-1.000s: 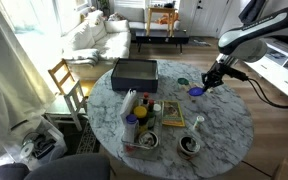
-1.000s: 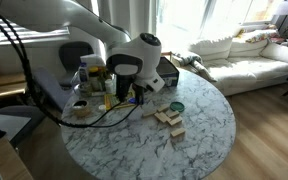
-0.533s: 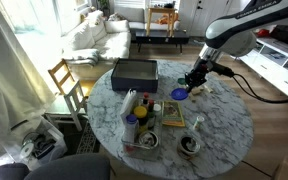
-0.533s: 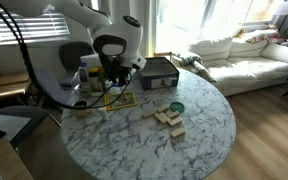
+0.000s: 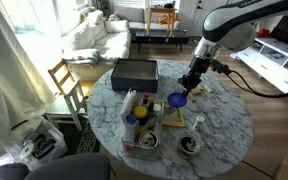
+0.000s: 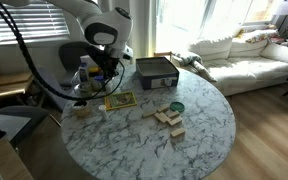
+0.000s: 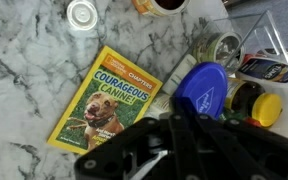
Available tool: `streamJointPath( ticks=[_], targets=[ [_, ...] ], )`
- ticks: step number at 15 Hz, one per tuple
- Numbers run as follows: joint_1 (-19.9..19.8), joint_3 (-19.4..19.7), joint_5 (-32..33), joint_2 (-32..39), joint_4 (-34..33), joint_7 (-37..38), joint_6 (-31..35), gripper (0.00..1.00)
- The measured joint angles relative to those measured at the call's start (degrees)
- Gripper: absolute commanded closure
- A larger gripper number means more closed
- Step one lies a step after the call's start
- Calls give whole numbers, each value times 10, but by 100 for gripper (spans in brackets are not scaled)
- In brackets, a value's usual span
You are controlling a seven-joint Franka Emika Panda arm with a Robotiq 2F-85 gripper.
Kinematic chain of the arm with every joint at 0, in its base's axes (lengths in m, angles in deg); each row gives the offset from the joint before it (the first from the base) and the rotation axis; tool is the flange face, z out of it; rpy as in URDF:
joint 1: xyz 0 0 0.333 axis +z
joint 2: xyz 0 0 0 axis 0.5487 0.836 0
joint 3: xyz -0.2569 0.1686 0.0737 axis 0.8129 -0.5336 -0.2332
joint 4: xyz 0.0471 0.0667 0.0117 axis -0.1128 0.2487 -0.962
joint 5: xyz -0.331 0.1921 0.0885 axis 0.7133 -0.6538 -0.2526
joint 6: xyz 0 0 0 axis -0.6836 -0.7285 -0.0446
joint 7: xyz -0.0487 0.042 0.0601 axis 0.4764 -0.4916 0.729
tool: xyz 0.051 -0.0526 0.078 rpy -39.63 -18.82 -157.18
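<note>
Wrist view shows the gripper [image 7: 188, 120] closed narrow on a blue lid [image 7: 202, 88], probably light, stiff, slippery plastic best pinched at its rim, beside a book [image 7: 106, 100] reading "COURAGEOUS CANINE", while in an exterior view the lid [image 5: 176, 100] hangs over the marble table [image 5: 224, 125].

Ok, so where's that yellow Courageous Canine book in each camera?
In an exterior view: the yellow book lies near the middle of the marble table, just below the gripper.
In an exterior view: it lies on the table's left part, in front of the black box.
Wrist view: centre-left, beside the blue lid that the gripper holds.
Shared landmark: the marble table under it.
</note>
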Motion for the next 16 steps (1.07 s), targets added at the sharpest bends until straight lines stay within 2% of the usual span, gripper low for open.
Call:
streamJointPath(
  ticks=[2, 3, 8, 16],
  targets=[
    [0, 1, 0, 1, 0, 0, 0, 94],
    [0, 1, 0, 1, 0, 0, 0, 99],
    [7, -6, -3, 0, -2, -31, -10, 99],
    [77, -60, -7, -17, -2, -118, -36, 99]
  ],
)
